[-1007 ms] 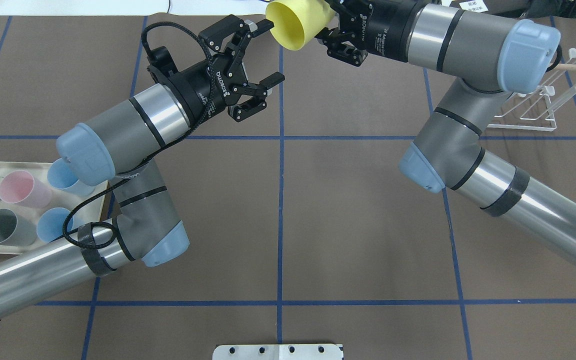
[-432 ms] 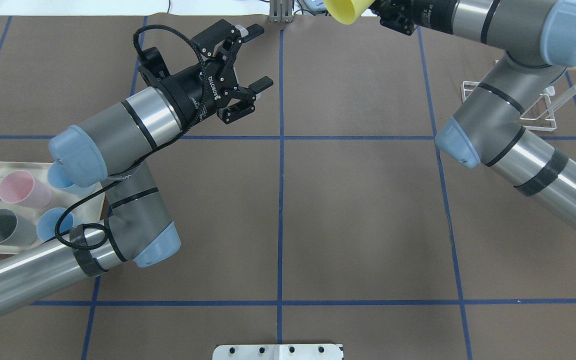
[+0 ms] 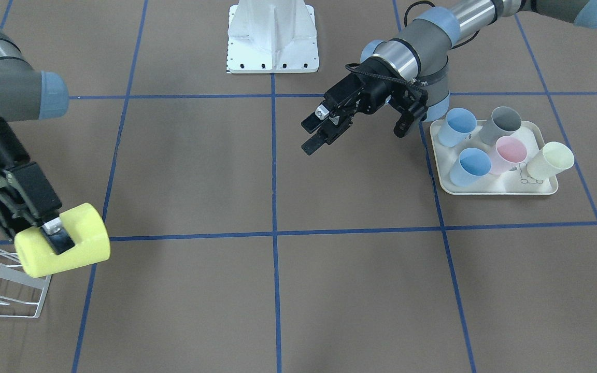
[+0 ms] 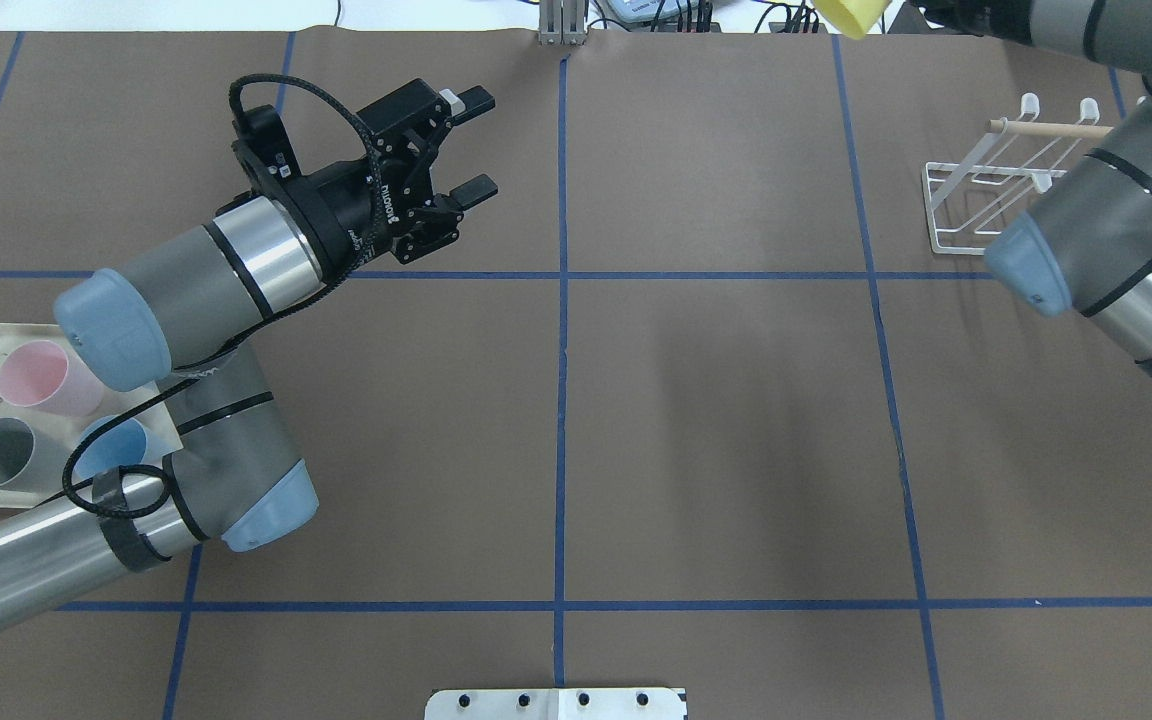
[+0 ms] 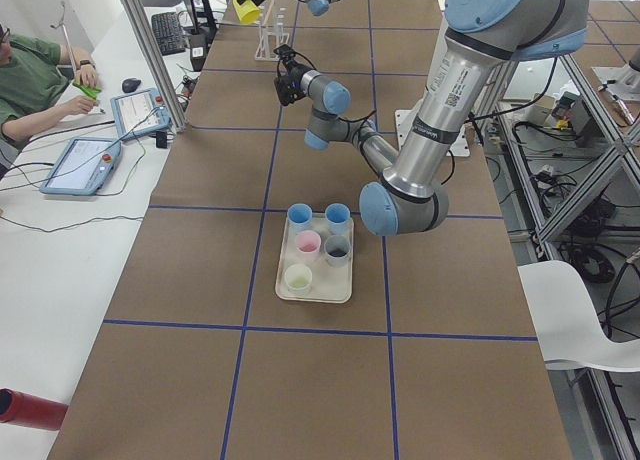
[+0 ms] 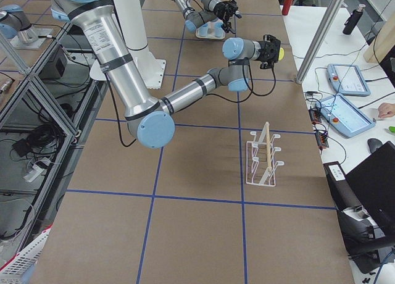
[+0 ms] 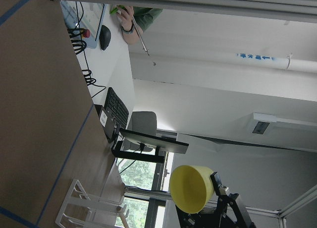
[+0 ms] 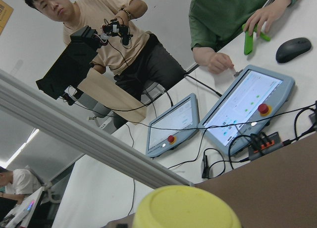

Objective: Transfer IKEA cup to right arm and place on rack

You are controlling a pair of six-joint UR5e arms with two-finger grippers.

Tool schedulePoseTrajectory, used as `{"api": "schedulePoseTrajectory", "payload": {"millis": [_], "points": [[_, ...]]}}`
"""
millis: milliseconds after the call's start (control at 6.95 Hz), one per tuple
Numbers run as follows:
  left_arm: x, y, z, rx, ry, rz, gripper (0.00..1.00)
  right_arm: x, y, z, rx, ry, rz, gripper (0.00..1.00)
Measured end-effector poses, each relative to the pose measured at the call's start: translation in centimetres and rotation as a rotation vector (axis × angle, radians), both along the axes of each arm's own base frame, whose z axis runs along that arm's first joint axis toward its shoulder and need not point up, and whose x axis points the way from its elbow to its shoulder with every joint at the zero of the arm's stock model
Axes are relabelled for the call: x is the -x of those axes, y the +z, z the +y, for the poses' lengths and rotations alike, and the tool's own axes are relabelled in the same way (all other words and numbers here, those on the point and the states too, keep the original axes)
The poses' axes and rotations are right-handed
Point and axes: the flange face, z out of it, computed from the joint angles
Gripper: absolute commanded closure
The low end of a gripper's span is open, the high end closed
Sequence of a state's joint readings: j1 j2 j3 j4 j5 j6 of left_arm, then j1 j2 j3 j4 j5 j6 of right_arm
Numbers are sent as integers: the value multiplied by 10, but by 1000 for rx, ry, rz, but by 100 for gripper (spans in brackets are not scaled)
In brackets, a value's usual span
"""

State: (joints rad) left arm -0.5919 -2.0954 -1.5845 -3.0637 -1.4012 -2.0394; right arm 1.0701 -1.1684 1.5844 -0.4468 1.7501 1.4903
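The yellow IKEA cup (image 3: 65, 242) lies on its side in the air, with my right gripper (image 3: 50, 234) shut across its body. It hangs high above the table, to the left of the white wire rack (image 3: 5, 290). In the overhead view the cup (image 4: 851, 14) is at the top edge, left of the rack (image 4: 986, 190) and its wooden dowel. The right wrist view shows the cup's (image 8: 185, 208) base close up. My left gripper (image 4: 481, 142) stands open and empty over the left half of the table, far from the cup (image 7: 192, 188).
A cream tray (image 3: 493, 190) holds blue, grey, pink and pale green cups beside my left arm's elbow. The white robot base (image 3: 272, 36) stands at the table's robot side. People sit with tablets (image 8: 247, 109) beyond the far edge.
My right arm has carried the yellow cup to the right, toward the rack. The left gripper has drawn back to the left and stayed open.
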Motion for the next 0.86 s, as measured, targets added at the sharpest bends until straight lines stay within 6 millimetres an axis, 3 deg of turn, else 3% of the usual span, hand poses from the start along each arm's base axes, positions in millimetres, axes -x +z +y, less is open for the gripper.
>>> {"api": "schedulePoseTrajectory", "payload": {"millis": [288,575,863], "points": [[23,-18,17,-26,-42,-206,0,-53,58,0,-9,109,206,100],[52,-36,39,-10,-36,-444,0,-80,93,-13,9,233,494,100],[82,-17,56,-7,-40,-648,0,-99,133,-26,35,312,804,100]]}}
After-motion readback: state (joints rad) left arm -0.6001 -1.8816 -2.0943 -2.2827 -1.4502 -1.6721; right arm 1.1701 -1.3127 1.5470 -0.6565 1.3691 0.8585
